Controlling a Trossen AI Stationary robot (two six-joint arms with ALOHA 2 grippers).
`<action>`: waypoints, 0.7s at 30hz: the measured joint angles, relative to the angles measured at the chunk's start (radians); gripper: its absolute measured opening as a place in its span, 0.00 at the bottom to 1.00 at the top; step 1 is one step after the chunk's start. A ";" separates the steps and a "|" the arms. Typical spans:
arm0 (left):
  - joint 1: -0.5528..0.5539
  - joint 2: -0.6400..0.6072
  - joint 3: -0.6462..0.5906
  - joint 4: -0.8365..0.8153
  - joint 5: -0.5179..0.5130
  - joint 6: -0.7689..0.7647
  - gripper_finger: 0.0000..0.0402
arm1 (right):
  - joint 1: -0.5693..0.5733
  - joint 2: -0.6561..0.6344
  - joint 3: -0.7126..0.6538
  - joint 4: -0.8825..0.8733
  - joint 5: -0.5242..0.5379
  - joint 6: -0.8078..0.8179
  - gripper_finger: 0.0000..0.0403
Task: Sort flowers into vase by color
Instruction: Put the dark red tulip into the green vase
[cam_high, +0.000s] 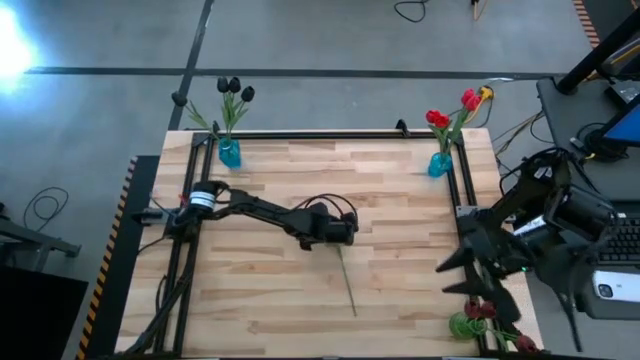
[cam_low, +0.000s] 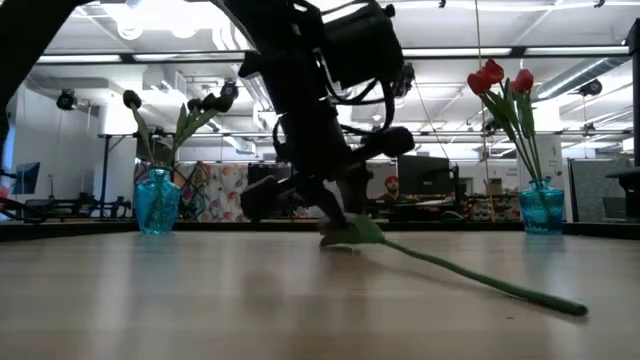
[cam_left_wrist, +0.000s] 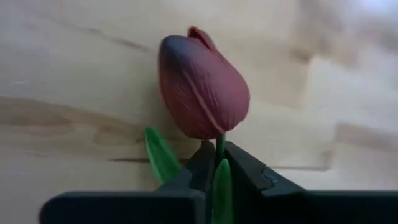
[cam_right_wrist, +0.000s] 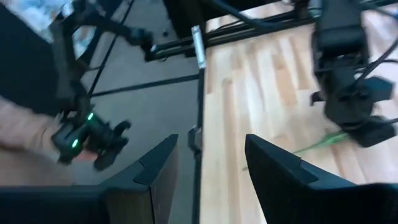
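Lying on the wooden table (cam_high: 260, 200) near its middle is a tulip (cam_left_wrist: 202, 87) with a dark reddish-maroon head; its long green stem (cam_high: 347, 285) trails along the boards toward the front edge. The left gripper (cam_left_wrist: 217, 163) is down at the tabletop and pinched shut on the stem just below the head, a green leaf (cam_left_wrist: 160, 155) sticking out beside the fingers. At the far left corner stands a blue vase (cam_high: 229, 152) holding black tulips (cam_high: 234, 90); at the far right corner another blue vase (cam_high: 439, 164) holds red tulips (cam_high: 452, 110). More flowers (cam_high: 478, 318) lie in a heap at the front right corner. The right gripper (cam_right_wrist: 208, 165) hangs off the table's right edge, fingers apart and empty, moving.

The step in hand looks like the pickup of one flower. Next it must be lifted clear, the dangling stem swung upright, and its tip threaded into the narrow mouth of the vase that matches; whether this dark red counts as black or red is hard to judge.
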 joint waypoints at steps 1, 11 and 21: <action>0.002 0.006 0.004 -0.011 0.022 0.018 0.05 | -0.016 0.000 0.000 0.001 0.000 0.000 0.44; -0.039 -0.120 0.017 -0.129 0.033 0.283 0.36 | -0.243 0.063 -0.012 0.001 -0.001 0.032 0.63; -0.286 -0.392 0.017 -0.612 -0.204 0.227 0.48 | -0.570 0.183 -0.140 0.000 -0.163 0.258 0.65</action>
